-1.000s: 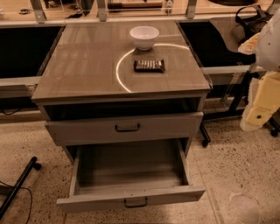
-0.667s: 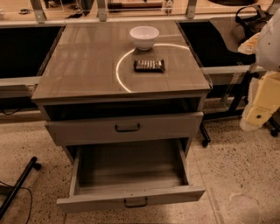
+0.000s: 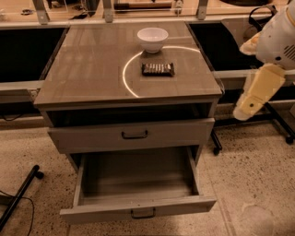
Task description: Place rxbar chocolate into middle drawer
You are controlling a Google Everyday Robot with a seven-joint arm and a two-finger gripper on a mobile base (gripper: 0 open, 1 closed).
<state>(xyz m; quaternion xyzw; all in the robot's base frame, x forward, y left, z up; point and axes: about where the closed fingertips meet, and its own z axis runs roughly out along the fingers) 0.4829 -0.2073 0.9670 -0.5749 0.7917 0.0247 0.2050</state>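
While the middle drawer point(image 3: 101, 215) stands pulled far out at the bottom front, nearest the camera, its tray shows bare grey-beige boards inside. A small dark bar handle point(image 3: 143, 213) sits mid-front on it. Speckled floor point(image 3: 258, 179) lies around the cabinet, with a black stand leg point(image 3: 20, 199) and a thin cable at lower left.

Above and behind it, the upper drawer front point(image 3: 87, 137) has a like dark handle point(image 3: 134, 134). It stands out slightly, with a dark gap over its top edge.

Next back is the cabinet top point(image 3: 78, 73), flat and glossy. The rxbar chocolate point(image 3: 158, 69) lies flat on it, right of centre, long side across the view, not in any drawer. A bright curved light arc point(image 3: 127, 79) runs on the surface, passing just left of the bar. The white bowl point(image 3: 152, 38) stands upright just behind the bar, apart from it, near the back edge.

At right, the gripper point(image 3: 247, 107) hangs off the side of the cabinet, cream-coloured, angled down and left, well above the height of the cabinet top. It is well apart from the bar and touches nothing seen. It is open. The bar is not in its hold. The white arm housing point(image 3: 276, 39) sits above it at the right edge. A black wheeled leg point(image 3: 279, 123) shows on the floor behind it.

Farthest back, a pale counter edge with metal posts point(image 3: 108, 10) runs across the top.
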